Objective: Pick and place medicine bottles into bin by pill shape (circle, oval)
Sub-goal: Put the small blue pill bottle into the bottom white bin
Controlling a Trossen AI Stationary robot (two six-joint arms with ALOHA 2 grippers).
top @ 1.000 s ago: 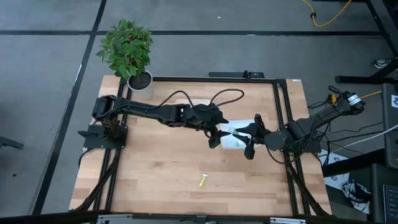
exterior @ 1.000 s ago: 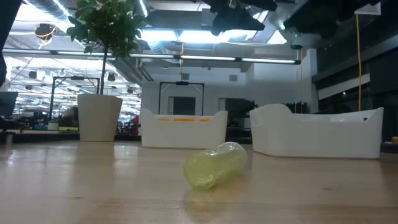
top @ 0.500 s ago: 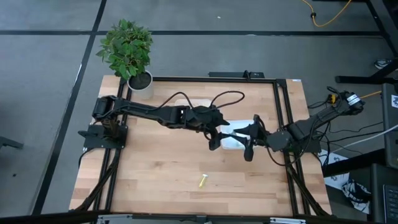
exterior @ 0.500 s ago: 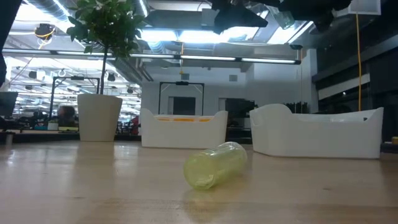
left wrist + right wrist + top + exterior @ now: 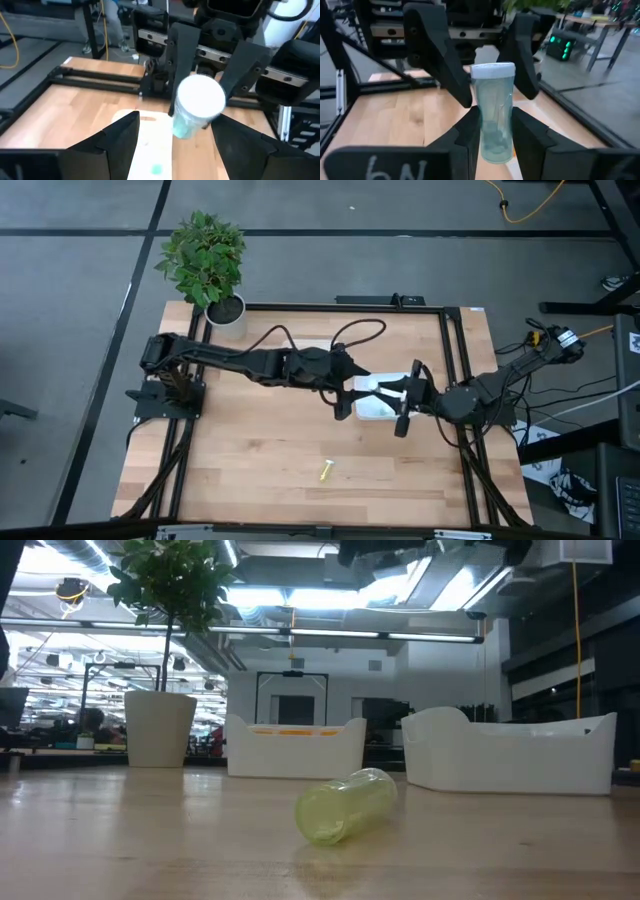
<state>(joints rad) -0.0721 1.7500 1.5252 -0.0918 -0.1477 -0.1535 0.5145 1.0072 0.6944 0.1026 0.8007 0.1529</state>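
Nearby, yellow bottle [image 5: 346,804] lies on wooden table [image 5: 260,450]; right gripper [image 5: 495,132] clamps teal bottle [image 5: 493,111], left gripper [image 5: 172,132] spread, above white bin [image 5: 374,409].

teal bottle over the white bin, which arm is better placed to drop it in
Right. The right tool is shut on the teal bottle, held above the white bin. The left tool faces it with its fingers spread wide and not touching the bottle.

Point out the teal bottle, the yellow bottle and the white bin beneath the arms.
teal bottle [image 5: 493,117], right wrist view, clear body.
yellow bottle [image 5: 345,805], low view, middle of its side.
white bin [image 5: 510,750], low view, front wall.
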